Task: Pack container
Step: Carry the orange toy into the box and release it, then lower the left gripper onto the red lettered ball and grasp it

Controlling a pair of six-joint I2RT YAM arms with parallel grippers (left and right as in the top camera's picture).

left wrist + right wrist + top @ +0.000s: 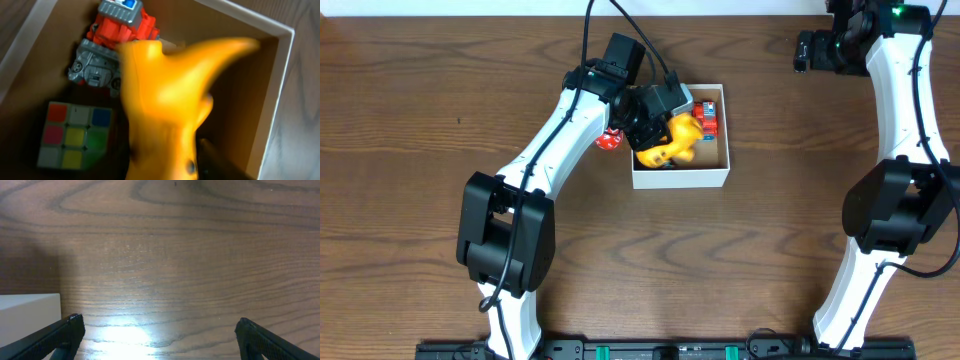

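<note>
The container [682,177] is a white box with a tan inside, near the table's middle. My left gripper [656,122] hangs over its left part, opening around a yellow toy [672,140], which fills the left wrist view [165,95]. Inside the box lie a red and grey robot toy [112,42], also seen from overhead [706,118], and a colour-tiled puzzle cube [75,135]. The box's white wall [277,90] runs along the right. My right gripper [157,335] is open and empty over bare wood at the far right back [810,50].
A small red object [609,141] lies on the table just left of the box, beside my left arm. The white box's corner [27,312] shows at the lower left of the right wrist view.
</note>
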